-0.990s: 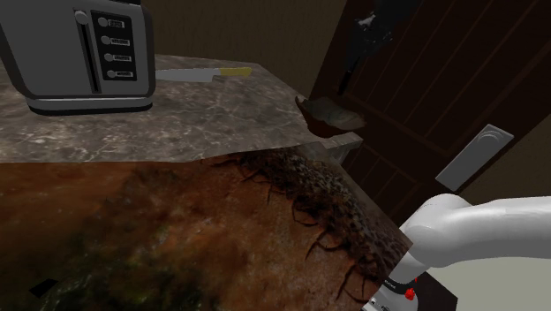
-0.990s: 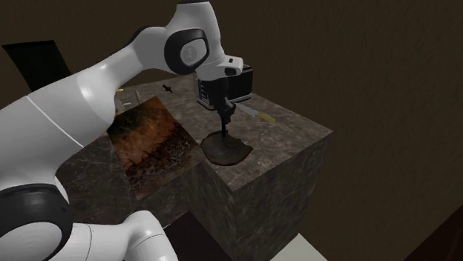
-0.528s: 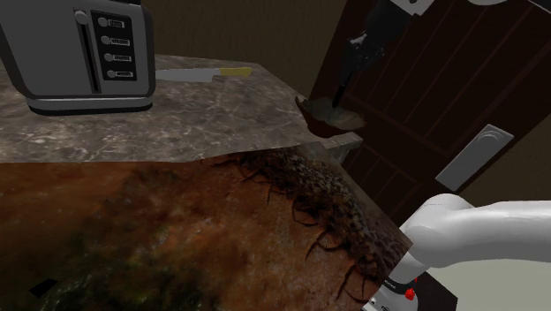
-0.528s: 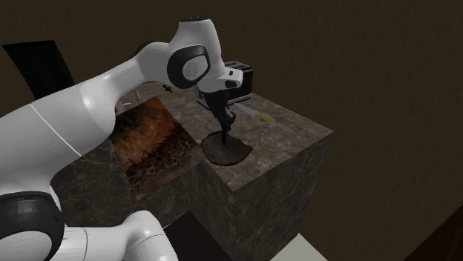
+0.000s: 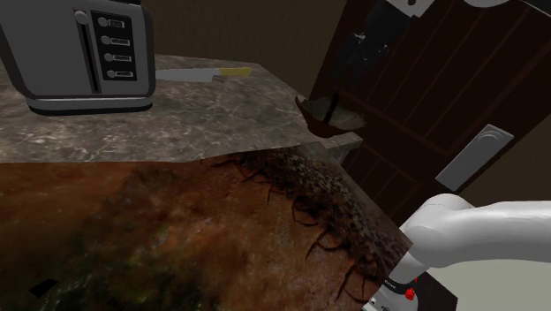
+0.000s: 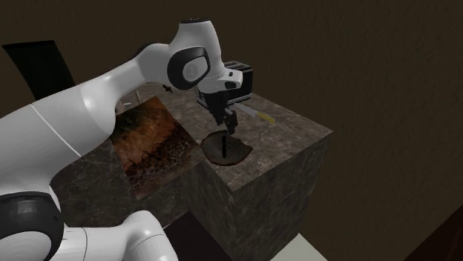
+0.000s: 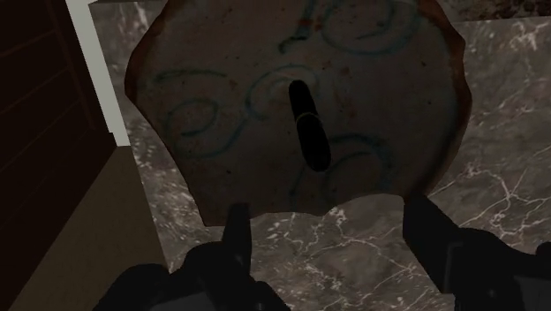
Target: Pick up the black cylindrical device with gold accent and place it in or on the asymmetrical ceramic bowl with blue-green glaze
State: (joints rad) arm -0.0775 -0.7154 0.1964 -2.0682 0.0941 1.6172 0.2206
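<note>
**Device in the bowl, fingers spread above it**

We see the gripper [image 7: 328,216] with its two black fingers standing well apart and clasping nothing. Beyond them the black cylindrical device [image 7: 307,124] sits inside the bowl [image 7: 203,115], near its middle among the blue-green swirls (whether it lies flat or leans we cannot tell). The bowl rests near the corner of the dark marbled countertop [image 7: 494,106]. We judge the placing step all but done, since the device is free of both fingers. The next move calls for a straight lift away, fingers kept wide, so that nothing nudges the device or the rim.
</note>
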